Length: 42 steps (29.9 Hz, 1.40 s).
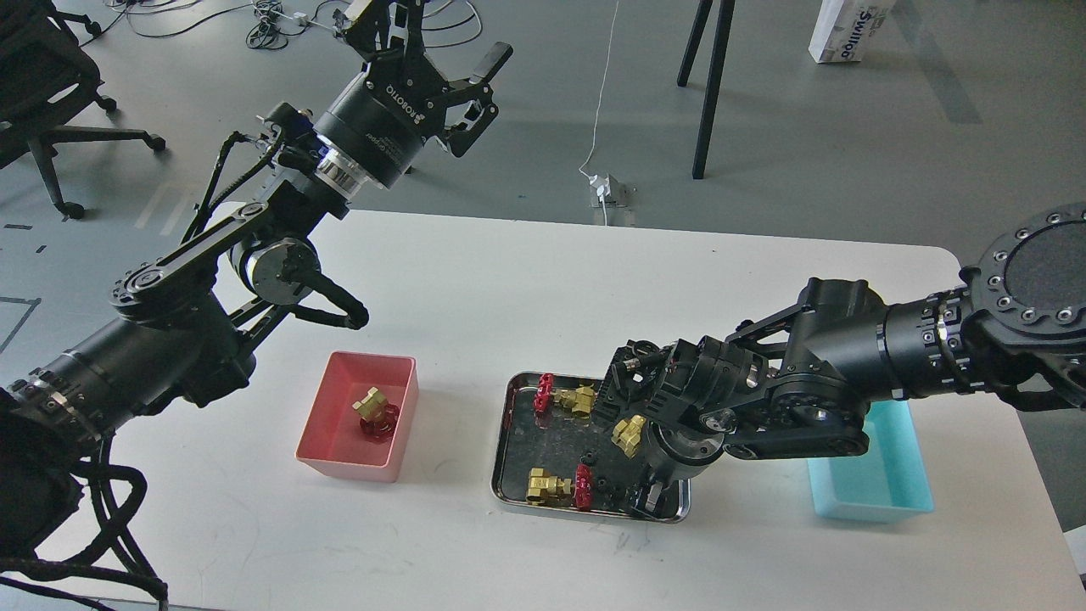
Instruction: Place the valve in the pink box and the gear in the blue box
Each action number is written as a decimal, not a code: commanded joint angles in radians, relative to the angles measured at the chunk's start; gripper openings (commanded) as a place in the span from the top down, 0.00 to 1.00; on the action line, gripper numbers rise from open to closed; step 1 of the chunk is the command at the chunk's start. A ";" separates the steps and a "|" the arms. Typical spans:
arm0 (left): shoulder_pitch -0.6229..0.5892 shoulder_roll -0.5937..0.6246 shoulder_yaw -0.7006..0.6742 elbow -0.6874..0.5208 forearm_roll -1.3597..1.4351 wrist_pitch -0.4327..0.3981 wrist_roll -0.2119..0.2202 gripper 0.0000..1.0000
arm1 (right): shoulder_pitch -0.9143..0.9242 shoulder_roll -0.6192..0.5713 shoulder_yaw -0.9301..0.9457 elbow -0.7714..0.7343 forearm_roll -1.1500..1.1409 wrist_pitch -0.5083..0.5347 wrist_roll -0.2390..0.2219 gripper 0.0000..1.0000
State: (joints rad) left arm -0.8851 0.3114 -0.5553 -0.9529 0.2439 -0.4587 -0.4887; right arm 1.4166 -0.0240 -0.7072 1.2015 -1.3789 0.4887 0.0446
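Observation:
One valve (374,411) lies in the pink box (346,466) at the table's left. Three more valves (563,396) (629,431) (556,486) lie in the steel tray (523,437). Small black gears (603,485) sit near the tray's front edge, partly hidden by my right arm. My right gripper (646,499) points down into the tray's front right corner beside the gears; its fingers are dark and cannot be told apart. The blue box (874,496) stands at the right, partly behind my right arm, and its visible part holds nothing. My left gripper (431,36) is open and empty, raised high beyond the table's far left edge.
The white table (509,288) has its far edge near my left forearm. On the floor beyond it are an office chair (42,93), black stand legs (708,85), cables and a power strip (609,191).

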 commanded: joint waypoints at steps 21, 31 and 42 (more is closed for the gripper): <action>0.005 0.000 0.000 0.008 0.001 0.000 0.000 0.11 | -0.027 0.001 0.000 -0.031 0.000 0.000 0.000 0.49; 0.006 -0.002 0.000 0.008 0.001 0.000 0.000 0.10 | -0.025 0.001 0.000 -0.033 0.000 0.000 0.000 0.58; 0.006 -0.003 0.000 0.008 0.001 0.000 0.000 0.10 | -0.024 0.004 0.000 -0.031 0.000 0.000 0.000 0.70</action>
State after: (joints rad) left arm -0.8791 0.3098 -0.5553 -0.9449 0.2455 -0.4586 -0.4887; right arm 1.3913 -0.0201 -0.7072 1.1690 -1.3804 0.4887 0.0446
